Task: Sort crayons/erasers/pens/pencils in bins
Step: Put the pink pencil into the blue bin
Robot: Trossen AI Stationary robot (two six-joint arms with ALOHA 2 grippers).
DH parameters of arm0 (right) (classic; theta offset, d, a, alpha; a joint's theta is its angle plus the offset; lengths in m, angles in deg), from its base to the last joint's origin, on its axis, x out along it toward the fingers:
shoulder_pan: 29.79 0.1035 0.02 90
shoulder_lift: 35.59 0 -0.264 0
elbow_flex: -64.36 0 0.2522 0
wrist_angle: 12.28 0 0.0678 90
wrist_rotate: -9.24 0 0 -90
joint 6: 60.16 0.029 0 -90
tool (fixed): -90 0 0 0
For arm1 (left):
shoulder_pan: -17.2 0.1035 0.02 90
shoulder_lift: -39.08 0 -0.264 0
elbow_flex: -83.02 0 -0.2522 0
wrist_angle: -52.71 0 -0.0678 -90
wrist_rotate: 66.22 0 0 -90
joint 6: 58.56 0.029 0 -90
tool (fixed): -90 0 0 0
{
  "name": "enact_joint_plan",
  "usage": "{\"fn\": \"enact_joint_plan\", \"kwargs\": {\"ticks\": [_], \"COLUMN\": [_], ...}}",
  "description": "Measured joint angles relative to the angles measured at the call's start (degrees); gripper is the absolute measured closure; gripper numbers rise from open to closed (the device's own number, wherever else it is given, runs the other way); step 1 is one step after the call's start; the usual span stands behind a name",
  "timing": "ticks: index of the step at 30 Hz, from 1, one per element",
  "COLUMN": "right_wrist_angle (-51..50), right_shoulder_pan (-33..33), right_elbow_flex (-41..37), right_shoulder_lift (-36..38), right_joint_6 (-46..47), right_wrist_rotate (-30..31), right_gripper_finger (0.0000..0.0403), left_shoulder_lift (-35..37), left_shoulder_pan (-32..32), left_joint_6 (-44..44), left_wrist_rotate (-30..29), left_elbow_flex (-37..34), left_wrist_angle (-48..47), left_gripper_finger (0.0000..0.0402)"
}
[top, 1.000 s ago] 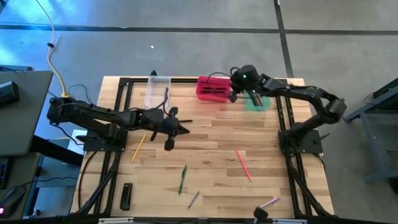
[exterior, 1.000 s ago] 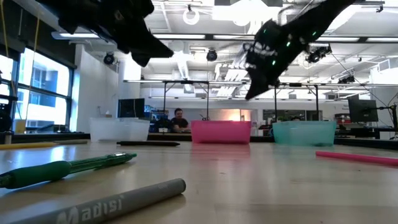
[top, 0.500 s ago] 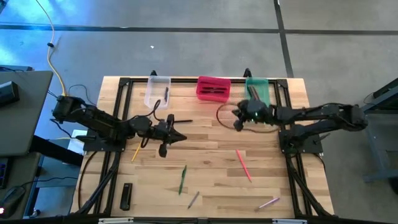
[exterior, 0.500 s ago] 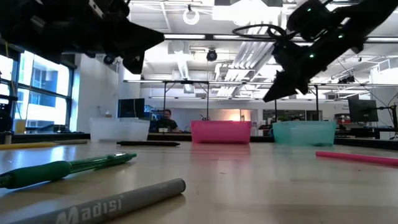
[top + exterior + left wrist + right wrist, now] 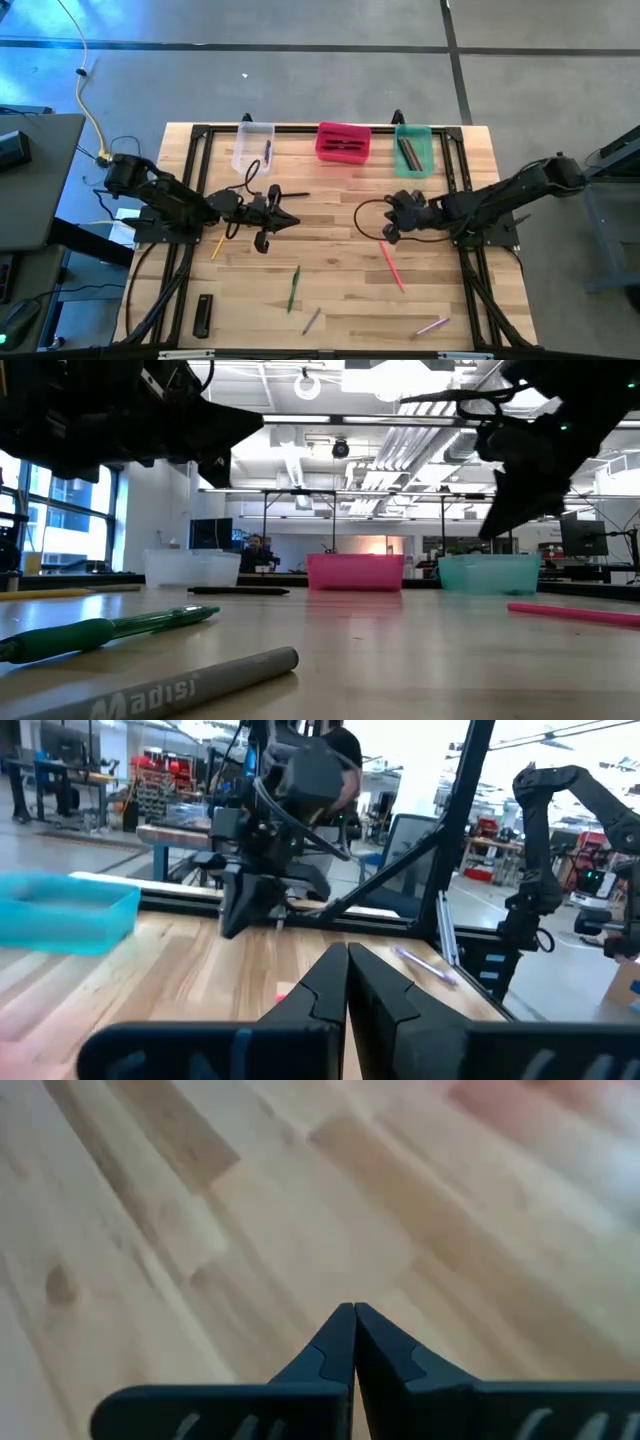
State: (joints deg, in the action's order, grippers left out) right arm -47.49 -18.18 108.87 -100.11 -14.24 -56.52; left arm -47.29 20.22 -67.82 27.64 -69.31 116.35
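Note:
Three bins stand along the far edge: clear (image 5: pixel 252 147), pink-red (image 5: pixel 343 142) and green (image 5: pixel 413 148), the clear one with a single blue pen inside, the others with dark sticks. Loose on the table lie a yellow pencil (image 5: pixel 222 237), a black stick (image 5: pixel 291 196), a green pen (image 5: pixel 294 287), a grey marker (image 5: pixel 312 320), a red-pink stick (image 5: pixel 391 265) and a pale purple stick (image 5: pixel 433 326). My left gripper (image 5: pixel 290 220) is shut and empty at left centre, above the table (image 5: pixel 347 960). My right gripper (image 5: pixel 384 234) is shut and empty (image 5: pixel 354 1316), just above the far end of the red-pink stick.
A wider flat black bar (image 5: pixel 203 314) lies near the front left corner. Black frame rails (image 5: pixel 196 180) run along the table's left, right and far sides. A person sits in the room behind the bins (image 5: pixel 262 552).
My right gripper has swung from above the pink-red and green bins toward the near edge and down, and now stands low over the table's right centre. My left gripper has drawn a little toward the near edge.

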Motion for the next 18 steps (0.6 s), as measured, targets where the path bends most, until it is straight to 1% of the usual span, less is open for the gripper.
{"fn": "enact_joint_plan", "kwargs": {"ticks": [5, 10, 14, 18], "right_wrist_angle": [-4.2, -7.8, -8.3, -7.9], "right_shoulder_pan": [5.2, 8.6, 9.8, 10.0], "right_elbow_flex": [0.3, 0.4, 0.4, 0.4], "right_shoulder_lift": [0.0, 0.0, 0.0, -0.5], "right_joint_6": [10.3, 17.7, 21.2, 21.3], "right_wrist_rotate": [0.3, 0.3, 0.2, 0.2], "right_gripper_finger": [0.0403, 0.0403, 0.0403, 0.0403], "left_shoulder_lift": [-3.1, -3.4, -3.4, -3.4], "left_shoulder_pan": [1.1, 1.7, 1.8, 1.8], "left_joint_6": [-1.8, -1.9, -1.5, -1.5], "left_wrist_rotate": [0.0, 0.0, 0.0, 0.0], "left_elbow_flex": [0.0, 0.0, 0.0, 0.0], "left_wrist_angle": [2.9, 3.0, 3.0, 3.0], "left_gripper_finger": [0.0401, 0.0401, 0.0402, 0.0401]}}
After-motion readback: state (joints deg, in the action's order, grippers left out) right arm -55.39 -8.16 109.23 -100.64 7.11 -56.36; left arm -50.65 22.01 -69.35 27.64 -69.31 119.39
